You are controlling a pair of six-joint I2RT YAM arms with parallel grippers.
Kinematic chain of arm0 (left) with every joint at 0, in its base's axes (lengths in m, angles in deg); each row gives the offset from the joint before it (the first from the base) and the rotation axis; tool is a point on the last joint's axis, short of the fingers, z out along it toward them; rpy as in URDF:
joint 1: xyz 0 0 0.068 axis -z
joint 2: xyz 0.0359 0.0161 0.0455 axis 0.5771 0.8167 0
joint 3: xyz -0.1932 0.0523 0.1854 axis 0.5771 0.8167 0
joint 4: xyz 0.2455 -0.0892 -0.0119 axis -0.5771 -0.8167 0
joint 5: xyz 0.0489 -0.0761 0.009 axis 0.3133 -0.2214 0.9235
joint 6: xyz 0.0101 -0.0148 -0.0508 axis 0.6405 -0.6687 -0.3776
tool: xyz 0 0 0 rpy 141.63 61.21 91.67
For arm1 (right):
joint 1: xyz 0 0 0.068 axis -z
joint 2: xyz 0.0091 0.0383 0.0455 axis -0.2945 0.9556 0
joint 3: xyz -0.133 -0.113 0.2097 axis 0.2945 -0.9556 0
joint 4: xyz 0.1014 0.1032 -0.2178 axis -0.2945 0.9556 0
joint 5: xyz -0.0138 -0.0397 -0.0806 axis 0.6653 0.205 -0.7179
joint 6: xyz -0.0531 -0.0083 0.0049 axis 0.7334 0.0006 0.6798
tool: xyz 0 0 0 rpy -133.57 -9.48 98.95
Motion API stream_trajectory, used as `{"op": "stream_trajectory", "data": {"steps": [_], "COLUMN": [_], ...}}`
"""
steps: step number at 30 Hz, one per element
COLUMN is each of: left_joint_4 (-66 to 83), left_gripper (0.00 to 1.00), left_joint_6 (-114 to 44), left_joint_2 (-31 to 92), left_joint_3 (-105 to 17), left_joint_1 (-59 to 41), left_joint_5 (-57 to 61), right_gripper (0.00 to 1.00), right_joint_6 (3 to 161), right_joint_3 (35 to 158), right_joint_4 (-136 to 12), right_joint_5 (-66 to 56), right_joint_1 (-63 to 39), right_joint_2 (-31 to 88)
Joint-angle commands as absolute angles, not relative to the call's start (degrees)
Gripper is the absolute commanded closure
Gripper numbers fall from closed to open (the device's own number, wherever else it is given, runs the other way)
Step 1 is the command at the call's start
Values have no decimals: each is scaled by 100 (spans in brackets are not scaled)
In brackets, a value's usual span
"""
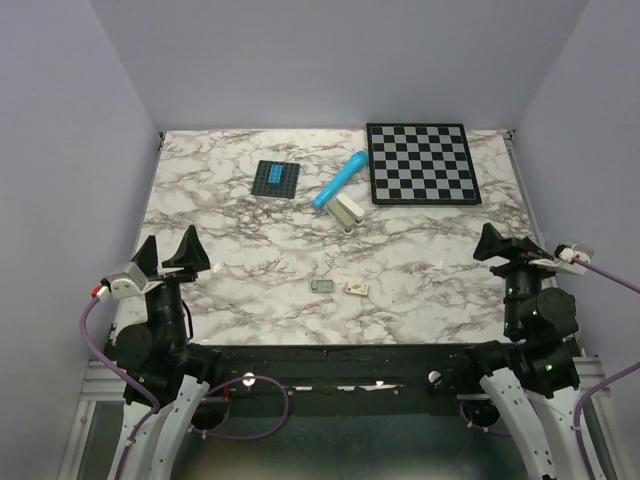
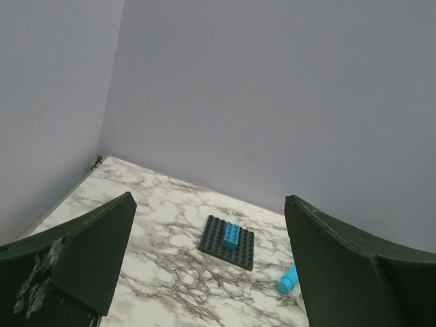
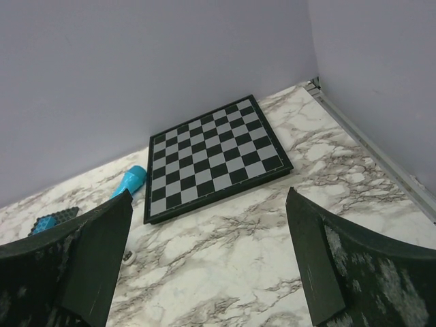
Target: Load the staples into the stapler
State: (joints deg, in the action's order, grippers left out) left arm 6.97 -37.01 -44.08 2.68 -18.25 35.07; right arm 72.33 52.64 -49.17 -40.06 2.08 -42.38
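Note:
The cream-white stapler (image 1: 347, 211) lies mid-table, just below the near end of a blue cylinder (image 1: 340, 179). The staples (image 1: 321, 286), a tiny grey block, lie near the front middle of the table, next to a small pale box (image 1: 356, 288). My left gripper (image 1: 168, 252) is open and empty at the front left, well away from both. In the left wrist view a baseplate with a blue brick shows between its open fingers. My right gripper (image 1: 510, 247) is open and empty at the front right (image 3: 208, 262). Neither wrist view shows the staples.
A chessboard (image 1: 421, 163) lies at the back right and also shows in the right wrist view (image 3: 214, 157). A dark brick baseplate with a blue brick (image 1: 276, 179) lies at the back left (image 2: 228, 242). A tiny white piece (image 3: 128, 256) lies on the marble.

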Motion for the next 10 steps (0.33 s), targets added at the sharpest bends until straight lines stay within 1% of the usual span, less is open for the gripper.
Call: {"op": "stream_trajectory", "data": {"steps": [1, 10], "left_joint_4": [646, 619], "left_gripper": [1, 1], "left_joint_6": [-3586, -3647], "left_joint_2": [-5173, -5164], "left_joint_3": [179, 135], "left_joint_1": [-1837, -1837], "left_joint_5": [3285, 3389], "right_gripper": [0, 0], "right_joint_6": [7168, 7168], "right_joint_3": [5251, 5243], "right_joint_4": [-5065, -5056], "right_joint_5": [-4013, -4022], "right_joint_1": [192, 201], "right_joint_2": [-4089, -4028]}}
